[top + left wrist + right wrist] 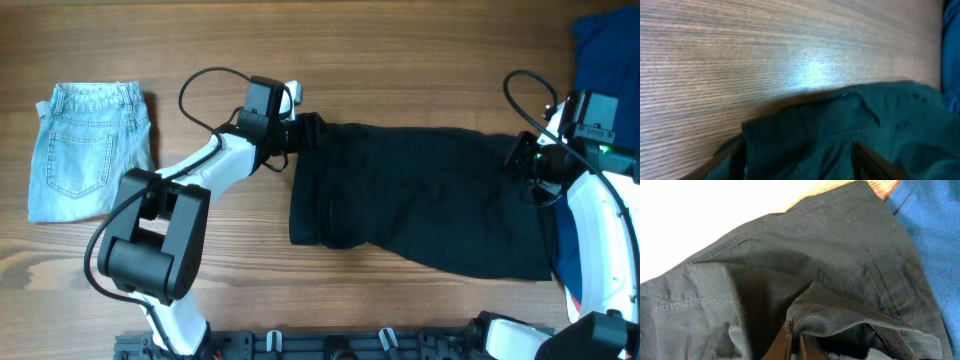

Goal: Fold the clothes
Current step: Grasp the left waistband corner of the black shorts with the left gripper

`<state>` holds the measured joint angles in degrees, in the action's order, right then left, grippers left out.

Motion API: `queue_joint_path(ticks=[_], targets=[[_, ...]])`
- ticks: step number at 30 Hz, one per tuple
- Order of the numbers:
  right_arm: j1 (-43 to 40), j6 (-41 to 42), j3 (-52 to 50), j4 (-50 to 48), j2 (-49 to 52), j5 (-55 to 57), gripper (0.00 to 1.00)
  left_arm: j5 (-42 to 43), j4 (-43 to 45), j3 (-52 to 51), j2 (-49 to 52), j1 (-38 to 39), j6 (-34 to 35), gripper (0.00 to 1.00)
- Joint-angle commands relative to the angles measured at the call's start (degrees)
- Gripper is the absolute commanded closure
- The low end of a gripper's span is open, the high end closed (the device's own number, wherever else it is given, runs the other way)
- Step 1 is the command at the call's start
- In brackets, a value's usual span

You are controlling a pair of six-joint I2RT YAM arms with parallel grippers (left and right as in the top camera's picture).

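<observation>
Garment (pixel 420 195), black, spread flat across the counter (pixel 400 60); left claw (pixel 299 130) spread astride its left corner, right claw (pixel 527 170) pinching its right edge. Possible failure: cloth slipping from a shallow pinch on lifting, or snagging neighbouring blue fabric (pixel 600 50), leaving a skewed fold.

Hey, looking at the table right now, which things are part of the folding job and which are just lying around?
Part of the job:
- black garment, spread on the table
- left gripper, jaws apart around one end of it
- right gripper, pinching the opposite end

Just lying about:
- light-blue denim shorts, beyond the left gripper
- bright blue fabric, beside the right arm
</observation>
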<state>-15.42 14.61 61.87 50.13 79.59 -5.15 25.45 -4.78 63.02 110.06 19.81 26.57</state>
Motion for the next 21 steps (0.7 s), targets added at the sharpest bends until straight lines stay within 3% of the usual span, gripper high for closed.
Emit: queue_joint_path(ticks=[1, 3, 9, 21], targets=[[0.2, -1.2, -0.4, -0.2, -0.7, -0.7, 0.96, 2.3, 1.7, 0.6, 0.9, 0.4, -0.3, 0.41], [0.2, -1.2, -0.4, -0.2, -0.7, -0.7, 0.95, 2.6, 2.0, 0.6, 0.9, 0.4, -0.3, 0.34], [0.2, -1.2, -0.4, -0.3, -0.7, -0.7, 0.96, 2.6, 1.7, 0.6, 0.8, 0.4, -0.3, 0.44], [0.2, -1.2, -0.4, -0.4, -0.7, -0.7, 0.96, 2.6, 1.0, 0.6, -4.3, -0.8, -0.4, 0.39]])
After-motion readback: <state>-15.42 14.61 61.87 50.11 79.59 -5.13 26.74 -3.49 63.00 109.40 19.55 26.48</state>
